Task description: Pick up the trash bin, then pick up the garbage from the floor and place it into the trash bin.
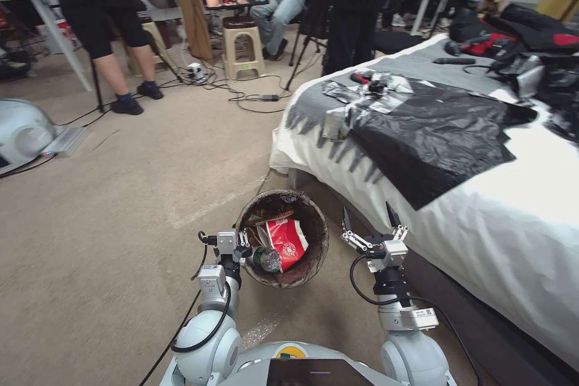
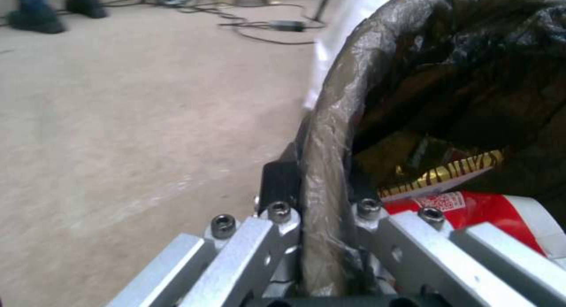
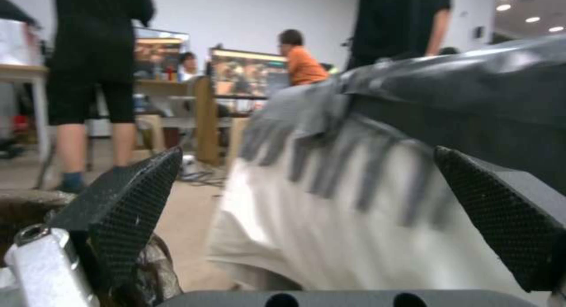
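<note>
Pinching the trash bin [image 2: 330, 134] rim, left gripper [image 2: 321, 183] holds.

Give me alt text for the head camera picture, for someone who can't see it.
The left claw is shut on the rim of the trash bin, which holds a red-and-white paper cup and a bottle. The right claw hangs open between the bin and the white bed.

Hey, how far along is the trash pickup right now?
Nearly done, it seems. The trash bin already holds garbage including a red cup. The left pincer is clamped on its rim; the right pincer is open and empty beside it. The visible floor has no litter.
</note>
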